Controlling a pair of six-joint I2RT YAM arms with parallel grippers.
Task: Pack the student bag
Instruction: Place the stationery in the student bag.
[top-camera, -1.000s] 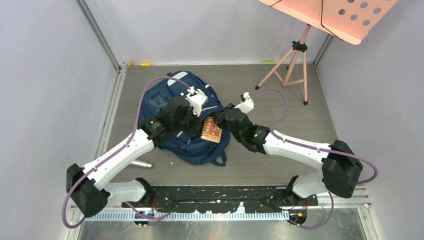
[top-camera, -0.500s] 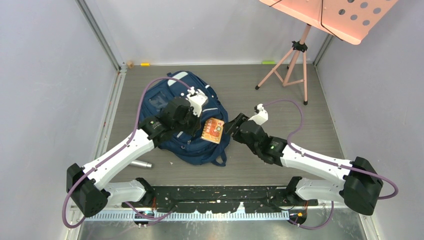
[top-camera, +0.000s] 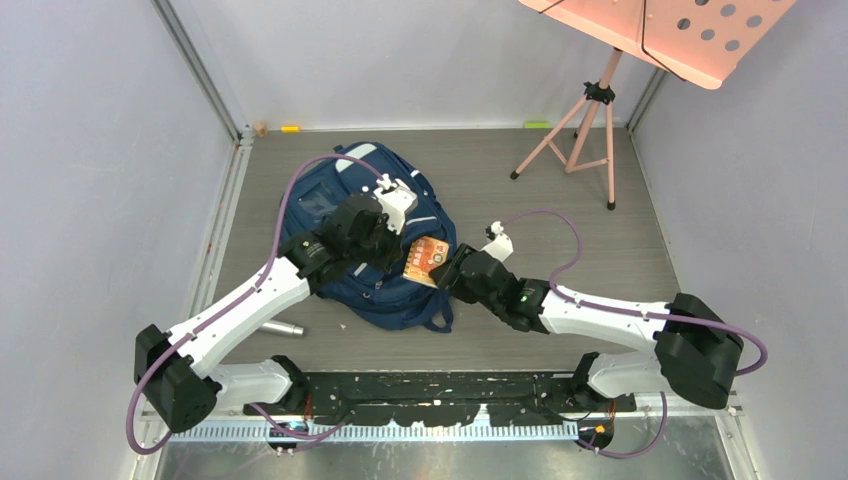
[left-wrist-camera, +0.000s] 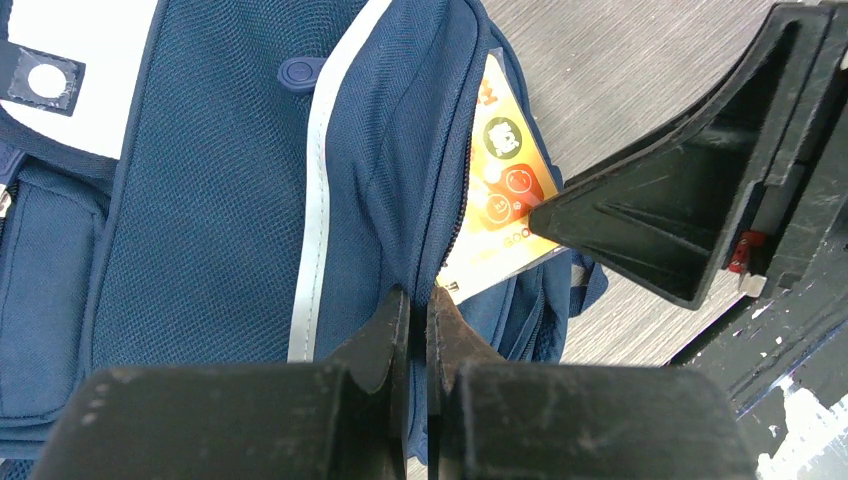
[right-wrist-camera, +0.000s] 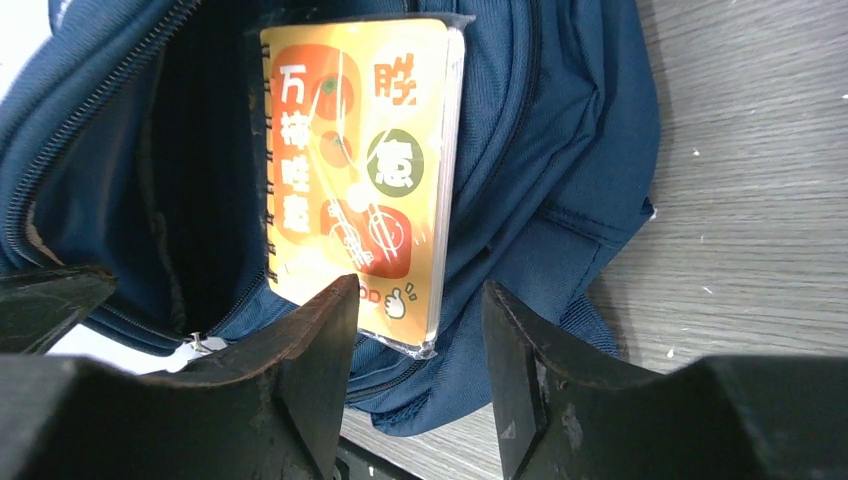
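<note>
The navy student bag (top-camera: 330, 215) lies on the grey floor with its main opening facing right. An orange spiral notebook (top-camera: 425, 258) in clear wrap sticks halfway out of that opening; it also shows in the right wrist view (right-wrist-camera: 360, 170) and the left wrist view (left-wrist-camera: 500, 190). My left gripper (left-wrist-camera: 418, 305) is shut on the bag's zipper edge (left-wrist-camera: 455, 215), holding the opening up. My right gripper (right-wrist-camera: 420, 330) is open, its jaws either side of the notebook's near corner, not gripping it. The bag's dark inside (right-wrist-camera: 200, 180) shows beside the notebook.
A silver pen-like cylinder (top-camera: 283, 328) lies on the floor left of the bag, near my left arm. A pink music stand on a tripod (top-camera: 590, 120) stands at the back right. A yellow item (top-camera: 290, 128) and a green item (top-camera: 537, 124) lie at the back wall.
My right gripper let go of the notebook, drew back right, then came back up to its near end. The notebook stays in the bag's opening. My left gripper has held still.
</note>
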